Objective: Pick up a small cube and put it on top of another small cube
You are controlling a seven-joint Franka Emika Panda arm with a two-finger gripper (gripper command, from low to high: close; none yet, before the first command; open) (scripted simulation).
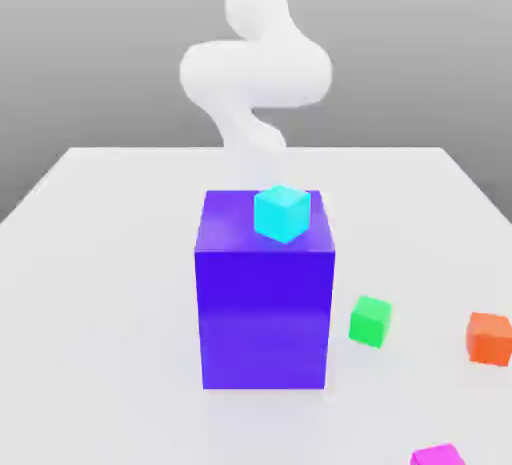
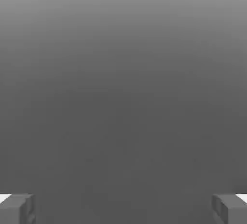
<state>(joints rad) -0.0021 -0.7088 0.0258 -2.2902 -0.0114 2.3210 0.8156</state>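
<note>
The small cube (image 1: 438,455), bright magenta-pink, lies on the white table at the front of the exterior view's right, partly cut off by the picture's edge. A cyan small cube (image 1: 281,213) rests on top of a tall blue-purple block (image 1: 263,303) in the middle of the table. The white arm (image 1: 255,73) rises behind that block, far from the pink cube. In the hand view my gripper (image 2: 123,209) is open, its two grey fingertips (image 2: 17,208) wide apart with only plain grey background between them.
A green cube (image 1: 370,321) sits on the table (image 1: 100,283) just to the exterior view's right of the blue-purple block. An orange cube (image 1: 489,338) lies further right, near the table's edge.
</note>
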